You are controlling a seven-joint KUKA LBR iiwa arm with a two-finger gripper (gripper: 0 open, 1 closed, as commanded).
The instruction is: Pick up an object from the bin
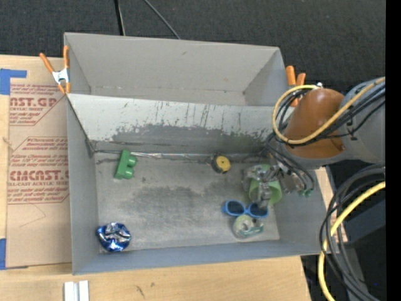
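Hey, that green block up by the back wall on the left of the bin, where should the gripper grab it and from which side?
Probably from straight above, closing across the shorter width of the green block, on its two long sides. It lies flat with bare floor left and right, but its far end sits close to the back wall, leaving little room there.

Arm (371, 121): at 3 o'clock in the view, with a grey, smooth, rounded casing.
Cover (316, 125): glossy orange dome on the wrist, at the arm's 9 o'clock.
Cables (289, 95): yellow and black, in bundled loops round the cover. One yellow strand arcs over the dome's 12 o'clock side.
Low loop (330, 218): a further yellow cable with black ones beside it, at 5 o'clock in the view.
Gripper (263, 192): small grey metal block at the cover's 7 o'clock, with thin dark wires at its 3 o'clock side.
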